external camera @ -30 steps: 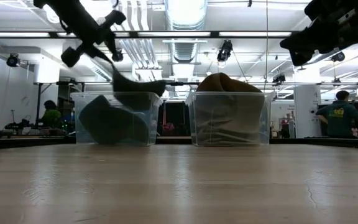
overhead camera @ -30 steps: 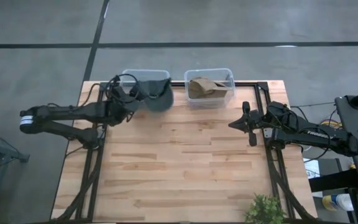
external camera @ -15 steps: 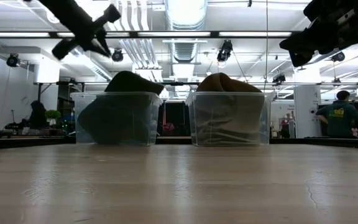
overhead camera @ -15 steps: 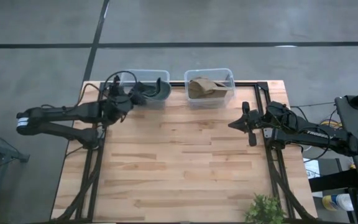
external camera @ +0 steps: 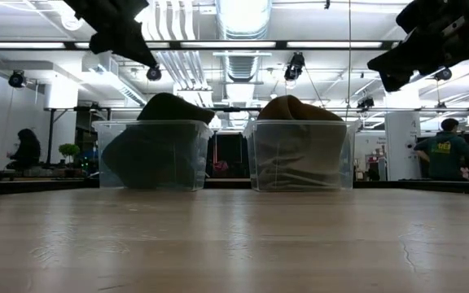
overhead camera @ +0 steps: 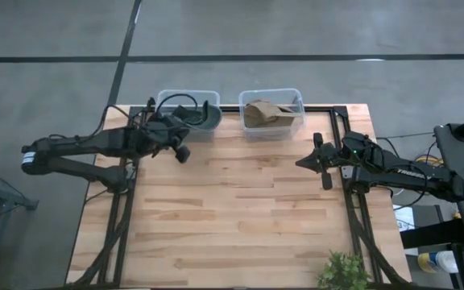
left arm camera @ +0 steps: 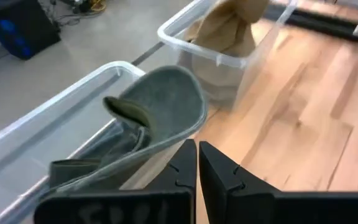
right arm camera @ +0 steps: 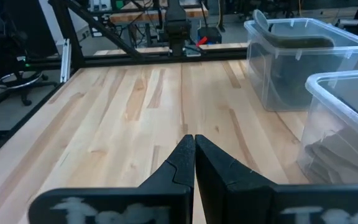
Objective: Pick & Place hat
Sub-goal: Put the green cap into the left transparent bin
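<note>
Hat, the dark grey-green one, lies in the left clear plastic bin at the far edge of the table, its stiff curved brim lapping over the rim and its soft crown slumped inside. Placing looks nearly done to me; only getting the hat fully into the bin seems left. The left gripper hangs just near of that bin, fingers pressed together on nothing. A tan hat, limp and folded, fills the right bin. The right gripper waits at the table's right side, fingers together and empty, over pale wood planks.
</note>
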